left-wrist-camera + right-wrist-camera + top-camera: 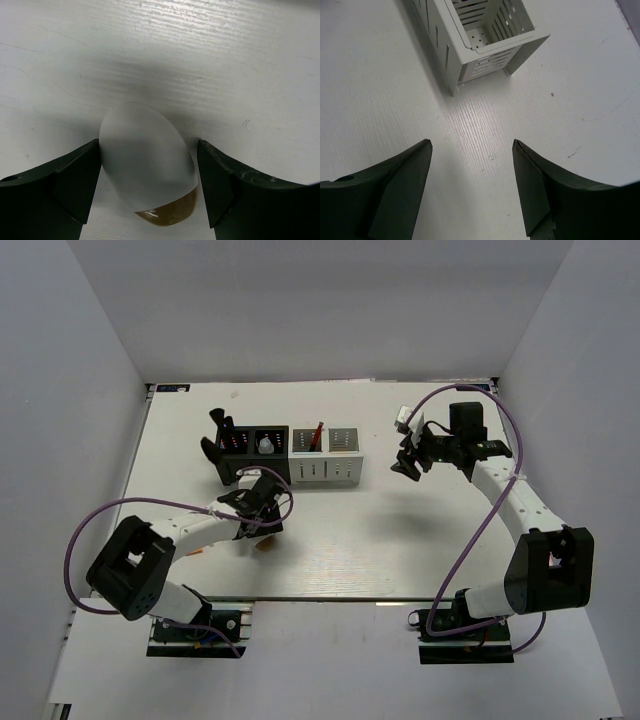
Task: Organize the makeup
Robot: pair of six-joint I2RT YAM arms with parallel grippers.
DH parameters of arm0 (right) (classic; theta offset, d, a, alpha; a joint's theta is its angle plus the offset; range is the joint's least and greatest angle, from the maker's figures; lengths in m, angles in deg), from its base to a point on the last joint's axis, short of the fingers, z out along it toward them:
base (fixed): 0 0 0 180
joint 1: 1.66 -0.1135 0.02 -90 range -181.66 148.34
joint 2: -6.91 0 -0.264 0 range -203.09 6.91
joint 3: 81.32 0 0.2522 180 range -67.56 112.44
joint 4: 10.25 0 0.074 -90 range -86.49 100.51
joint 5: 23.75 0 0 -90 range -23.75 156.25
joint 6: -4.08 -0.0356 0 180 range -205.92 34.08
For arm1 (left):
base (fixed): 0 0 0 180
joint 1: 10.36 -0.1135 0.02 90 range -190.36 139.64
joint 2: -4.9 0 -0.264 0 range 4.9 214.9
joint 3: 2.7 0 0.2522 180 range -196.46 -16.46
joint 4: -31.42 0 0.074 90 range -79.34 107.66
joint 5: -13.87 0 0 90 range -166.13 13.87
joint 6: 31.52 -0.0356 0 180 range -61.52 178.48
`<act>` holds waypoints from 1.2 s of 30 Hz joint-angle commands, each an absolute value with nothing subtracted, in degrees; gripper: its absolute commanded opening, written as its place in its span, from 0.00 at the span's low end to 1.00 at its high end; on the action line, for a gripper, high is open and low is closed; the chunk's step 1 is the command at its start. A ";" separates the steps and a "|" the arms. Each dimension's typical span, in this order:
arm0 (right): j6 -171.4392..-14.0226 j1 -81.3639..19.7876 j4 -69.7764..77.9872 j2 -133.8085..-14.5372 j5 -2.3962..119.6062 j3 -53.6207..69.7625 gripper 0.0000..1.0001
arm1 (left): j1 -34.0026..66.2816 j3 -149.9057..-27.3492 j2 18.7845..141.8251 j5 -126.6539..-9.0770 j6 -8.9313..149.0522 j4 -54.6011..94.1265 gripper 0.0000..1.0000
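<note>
Makeup piece on the counter: I see one pale rounded makeup piece [145, 160] with an amber end, lying on the bare counter [400, 540] in front of the black box [240, 468].
Left pincer: the left pincer [148, 144] is low over that piece, with one finger on each side of it. The jaws stand wide. One finger looks to touch the piece and the other sits just beside it. I cannot tell whether it is actually gripped.
Right pincer: the right pincer [471, 145] hangs over bare counter with its jaws wide apart and nothing between them.
Boxes: I count two, the black one and a white box [325, 468], touching end to end near the middle of the counter.
In the way, left: the black box stands just past the left pincer.
In the way, right: the open end of the white box sits ahead of the right pincer, apart from it.
Brushes: black brushes [216, 435] stick up from the far left end of the black box. I cannot count them.
Sponge: one white sponge [265, 445] sits in the black box's right compartment.
Stick: one red-and-black stick [317, 434] leans in the white box's left compartment.
Cables: two purple cables [80, 540], one looping along each arm.
</note>
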State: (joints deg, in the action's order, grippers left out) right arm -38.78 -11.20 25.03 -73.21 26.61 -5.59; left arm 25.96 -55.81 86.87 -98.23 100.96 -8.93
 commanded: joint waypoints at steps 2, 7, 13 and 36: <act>-38.28 -10.89 24.78 -71.58 25.11 -5.95 0.72 | 26.91 -53.81 87.78 -93.18 103.65 -16.26 0.85; -38.37 -10.72 24.78 -71.49 25.03 -6.39 0.72 | 26.91 -53.46 86.56 -93.09 105.32 -17.93 0.86; -38.28 -10.63 24.78 -71.23 25.03 -6.48 0.72 | 26.91 -51.71 83.30 -92.13 109.02 -20.05 0.88; -38.46 -10.54 24.87 -69.47 25.11 -7.53 0.72 | 26.38 -51.97 90.07 -89.75 101.02 -11.79 0.70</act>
State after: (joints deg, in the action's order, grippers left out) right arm -38.78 -10.98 25.20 -71.29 25.97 -7.40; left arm 26.20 -56.62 87.57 -96.27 100.70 -10.09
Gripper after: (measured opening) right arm 0.715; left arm 0.773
